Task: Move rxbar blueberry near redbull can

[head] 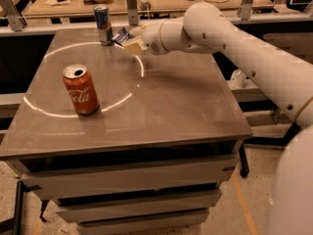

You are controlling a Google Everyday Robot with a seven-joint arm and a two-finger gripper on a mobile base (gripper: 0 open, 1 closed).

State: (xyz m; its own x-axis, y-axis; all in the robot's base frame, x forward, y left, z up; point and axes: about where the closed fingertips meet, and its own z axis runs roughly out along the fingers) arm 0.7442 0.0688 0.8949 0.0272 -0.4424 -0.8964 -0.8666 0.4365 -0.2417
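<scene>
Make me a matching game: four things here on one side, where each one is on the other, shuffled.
1. redbull can
2. Coca-Cola can
3. rxbar blueberry
4. gripper

A. upright, front left of table
B. above the table's back, beside the slim can
C. held in the robot's grip
D. upright, at the table's back edge

Pairs: 1-D, 2-A, 3-C, 4-B

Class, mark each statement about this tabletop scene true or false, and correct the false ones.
1. The gripper holds the rxbar blueberry. True.
2. The redbull can lies on its side. False: it stands upright.
3. The Coca-Cola can stands nearer the front edge of the table than the redbull can does. True.
4. The rxbar blueberry is next to the Coca-Cola can. False: it is close to the redbull can, at the far side.
</scene>
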